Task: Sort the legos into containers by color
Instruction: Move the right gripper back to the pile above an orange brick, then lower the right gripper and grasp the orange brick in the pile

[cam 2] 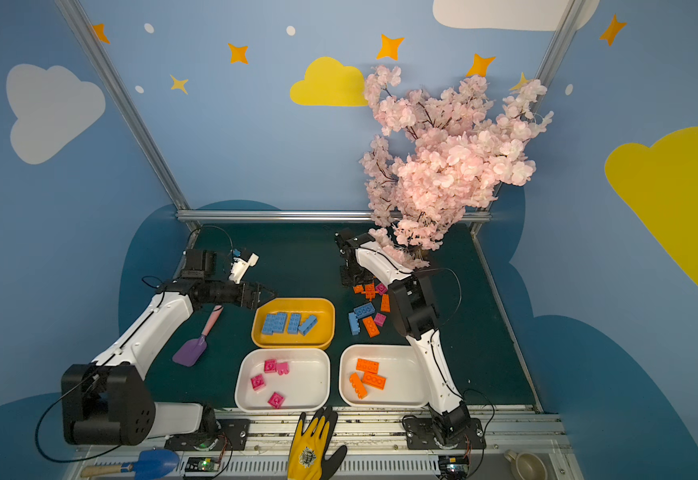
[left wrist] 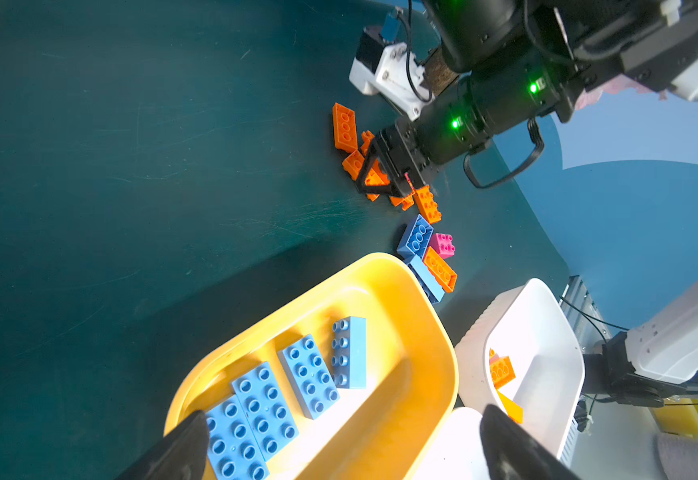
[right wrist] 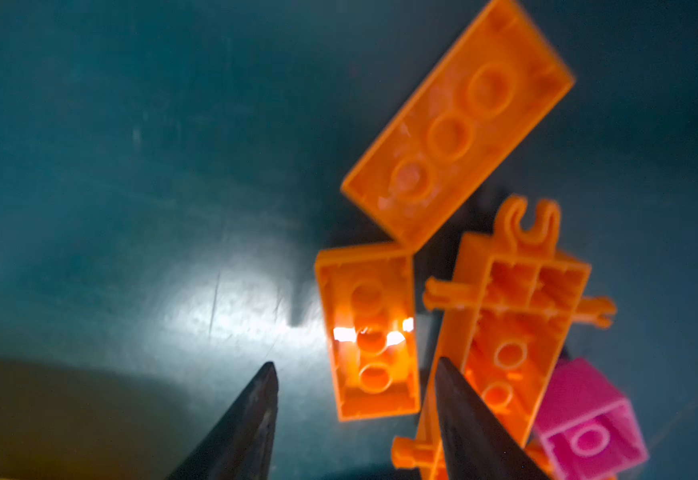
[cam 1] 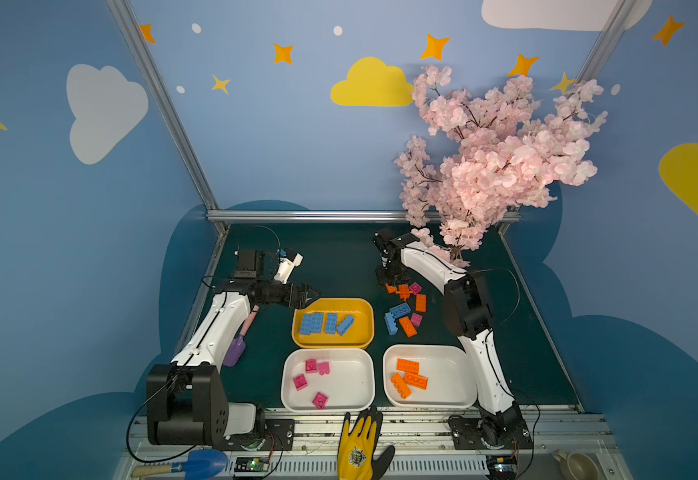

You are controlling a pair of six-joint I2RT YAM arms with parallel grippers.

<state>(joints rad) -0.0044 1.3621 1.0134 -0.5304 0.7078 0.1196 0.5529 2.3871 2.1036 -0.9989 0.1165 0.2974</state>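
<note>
My right gripper (right wrist: 356, 365) stands with jaws part-spread, gripping nothing. A small orange brick (right wrist: 370, 332) lies studs-down between the fingertips, with the lattice piece (right wrist: 505, 332) just beside it. In both top views these loose bricks (cam 1: 401, 309) lie at two o'clock of the yellow tray (cam 1: 368, 309). My left gripper (left wrist: 345, 413), jaws wide apart, hovers at that tray's ten o'clock corner, near the blue bricks (cam 1: 324, 323).

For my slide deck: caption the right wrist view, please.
Right gripper, jaws apart, poised over an upturned orange brick beside the orange lattice piece.
</note>
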